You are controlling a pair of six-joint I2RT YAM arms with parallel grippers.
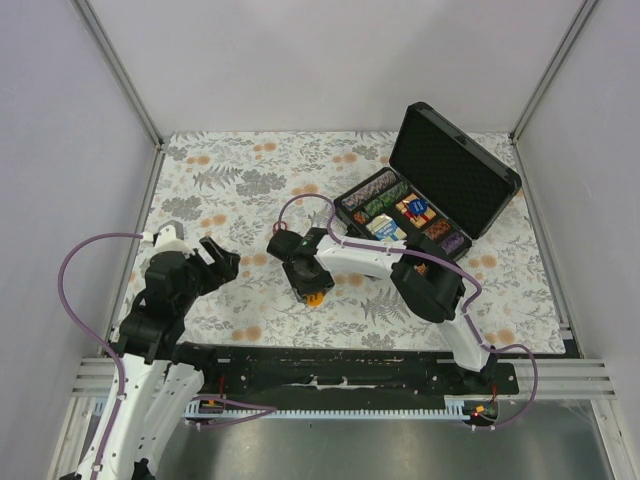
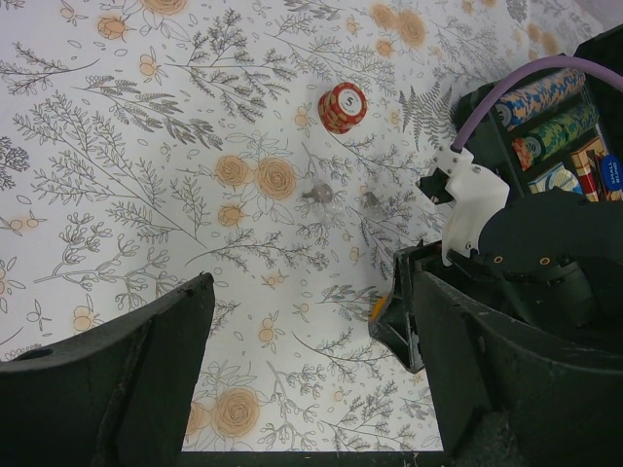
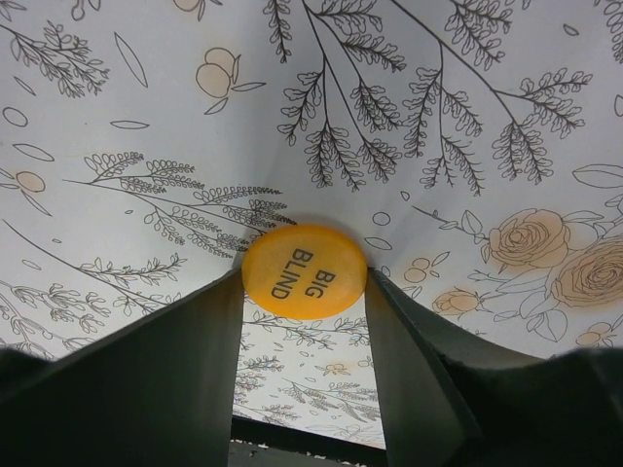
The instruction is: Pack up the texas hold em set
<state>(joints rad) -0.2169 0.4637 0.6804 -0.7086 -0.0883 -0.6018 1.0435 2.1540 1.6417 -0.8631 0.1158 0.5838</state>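
The black hard case (image 1: 455, 170) stands open at the back right, its lid raised, with chip rows (image 1: 375, 195) and card decks (image 1: 415, 210) inside. My right gripper (image 1: 311, 290) is shut on a yellow disc (image 3: 305, 270) marked BIG BLIND, held at its fingertips (image 3: 209, 321) just over the flowered cloth, left of the case. The disc shows in the top view (image 1: 316, 298) too. My left gripper (image 1: 228, 262) is open and empty, left of the right gripper. A small stack of reddish chips (image 2: 342, 107) lies on the cloth ahead of it. The case corner (image 2: 555, 126) shows there too.
The flowered cloth (image 1: 250, 180) covers the table, with grey walls on all sides. The right arm (image 1: 430, 280) stretches across the middle, a purple cable (image 1: 300, 205) looping above it. The right gripper's body (image 2: 467, 292) is close beside my left gripper.
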